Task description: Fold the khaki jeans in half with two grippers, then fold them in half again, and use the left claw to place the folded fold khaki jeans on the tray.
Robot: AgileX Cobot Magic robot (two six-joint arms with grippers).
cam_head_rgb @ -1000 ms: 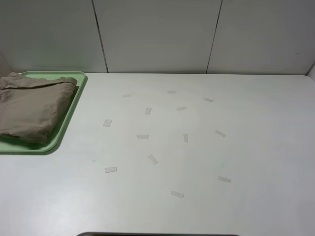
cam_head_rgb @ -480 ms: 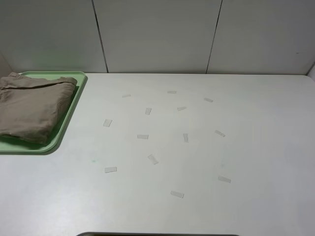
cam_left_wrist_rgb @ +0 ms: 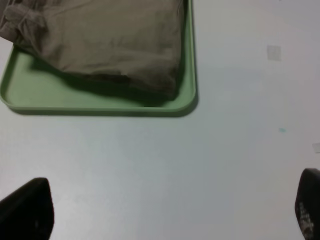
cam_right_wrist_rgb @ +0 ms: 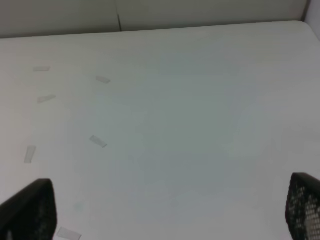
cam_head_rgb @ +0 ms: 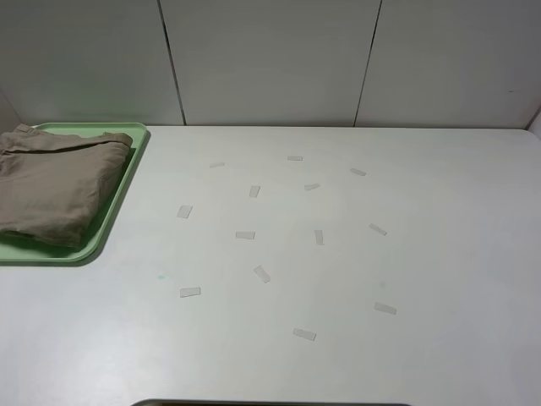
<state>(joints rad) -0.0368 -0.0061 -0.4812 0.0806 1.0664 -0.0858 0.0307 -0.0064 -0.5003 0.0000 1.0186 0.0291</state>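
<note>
Jeans are not in either of my claws. Near to far, from the wrist views first.

Left gripper (cam_left_wrist_rgb: 170,212): both black fingertips (cam_left_wrist_rgb: 27,210) show at opposite edges of the left wrist view, spread wide, nothing between them but bare white table (cam_left_wrist_rgb: 150,170). It hangs above the tabletop, touching nothing.

Right gripper (cam_right_wrist_rgb: 170,210): same picture. Fingers (cam_right_wrist_rgb: 30,210) far apart at the edges of the right wrist view, empty, over plain table. A few pale tape strips (cam_right_wrist_rgb: 98,141) lie flat on the surface beyond it.

Neither arm shows in the high view.

Past the left claw: tray (cam_left_wrist_rgb: 100,102), pale green, low rim, rounded corners, flat on the table. Jeans (cam_left_wrist_rgb: 105,37) lie inside it, folded into a thick khaki bundle. The fold's bulging edge sits just inside the rim nearest the claw, casting a shadow on the tray floor. Bunched cloth at one end; I cannot make out a button or label.

High view: tray (cam_head_rgb: 118,203) at the far left of the table, cut off by the picture's edge. Jeans (cam_head_rgb: 55,190) cover most of what shows of it, with a strip of green bare along the front and right side.

Middle of the table: about a dozen small tape strips (cam_head_rgb: 245,235), scattered, well apart from the tray.

Farthest: white panelled wall (cam_head_rgb: 270,59) with dark seams.
</note>
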